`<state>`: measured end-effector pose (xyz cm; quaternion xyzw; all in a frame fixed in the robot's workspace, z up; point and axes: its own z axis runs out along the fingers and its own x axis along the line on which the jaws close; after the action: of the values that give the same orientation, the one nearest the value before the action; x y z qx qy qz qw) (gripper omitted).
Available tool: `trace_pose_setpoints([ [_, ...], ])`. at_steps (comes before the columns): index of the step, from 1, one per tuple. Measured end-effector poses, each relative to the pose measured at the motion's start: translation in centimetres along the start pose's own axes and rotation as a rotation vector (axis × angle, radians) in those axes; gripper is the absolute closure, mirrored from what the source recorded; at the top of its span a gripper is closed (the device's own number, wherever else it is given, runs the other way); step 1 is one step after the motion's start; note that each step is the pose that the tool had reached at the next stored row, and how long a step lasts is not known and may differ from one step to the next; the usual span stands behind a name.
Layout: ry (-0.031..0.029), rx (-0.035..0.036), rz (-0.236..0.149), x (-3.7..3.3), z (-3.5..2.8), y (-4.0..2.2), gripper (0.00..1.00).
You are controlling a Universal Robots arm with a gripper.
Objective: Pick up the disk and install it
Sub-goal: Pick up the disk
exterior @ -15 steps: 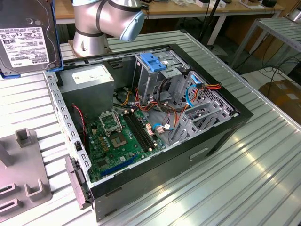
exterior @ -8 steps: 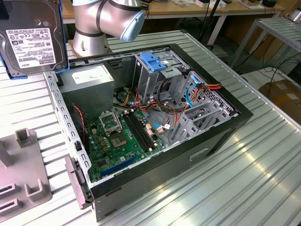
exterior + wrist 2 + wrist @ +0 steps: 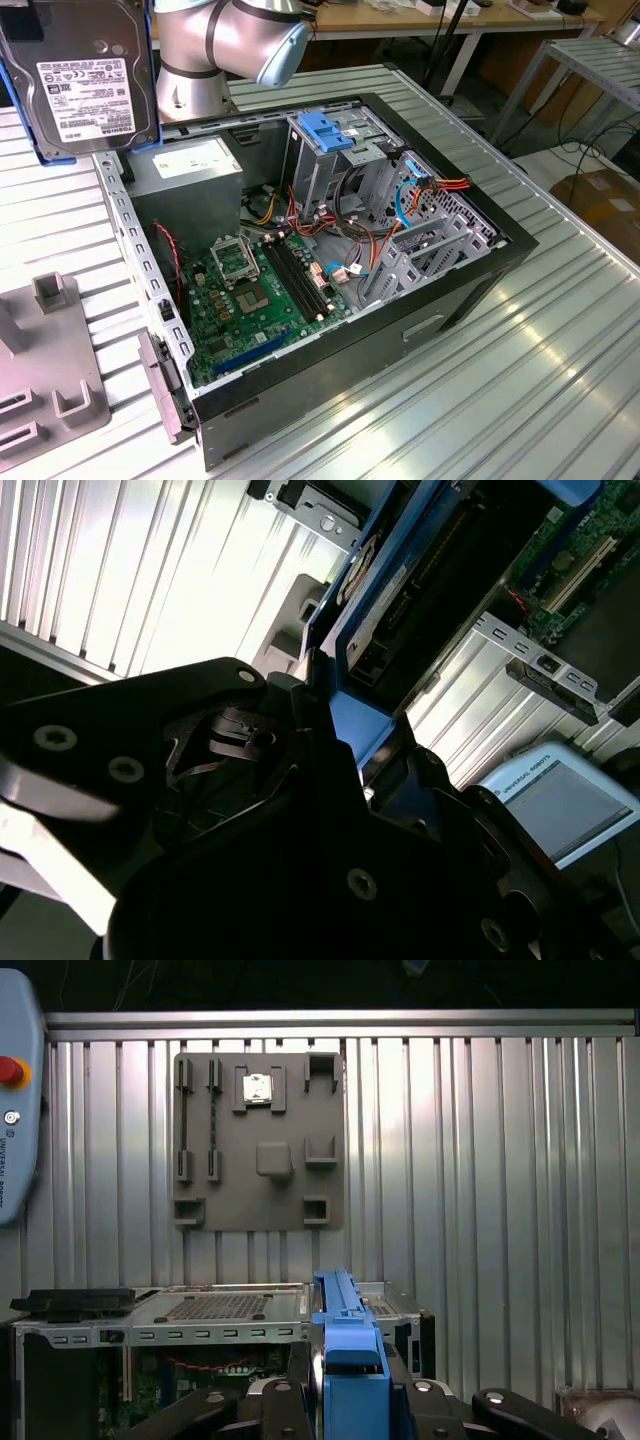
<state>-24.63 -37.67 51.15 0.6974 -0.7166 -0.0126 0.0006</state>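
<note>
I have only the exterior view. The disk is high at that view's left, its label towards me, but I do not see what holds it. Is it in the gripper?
Observer: Yes. In the first wrist view the gripper is shut on the disk, which is edge-on to that camera.
Operator: Does the grey fixture plate carry anything?
Observer: In the first wrist view a small square chip sits in one of its pockets.
</note>
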Motion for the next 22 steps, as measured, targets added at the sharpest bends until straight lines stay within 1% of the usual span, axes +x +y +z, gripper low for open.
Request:
trace_pose_setpoints([
  [4,0.0000,0.0000,0.000,-0.02,0.00,-0.58,0.63],
  [5,0.0000,0.0000,0.000,-0.03,0.00,-0.92,0.63],
  [7,0.0000,0.0000,0.000,-0.04,0.00,-1.32,0.63],
  [16,0.0001,-0.0001,0.000,-0.07,0.00,-2.56,0.63],
  [18,0.0000,0.0000,0.000,-0.08,0.01,-2.96,0.63],
  [22,0.0000,0.0000,0.000,-0.10,0.01,-3.56,0.63],
])
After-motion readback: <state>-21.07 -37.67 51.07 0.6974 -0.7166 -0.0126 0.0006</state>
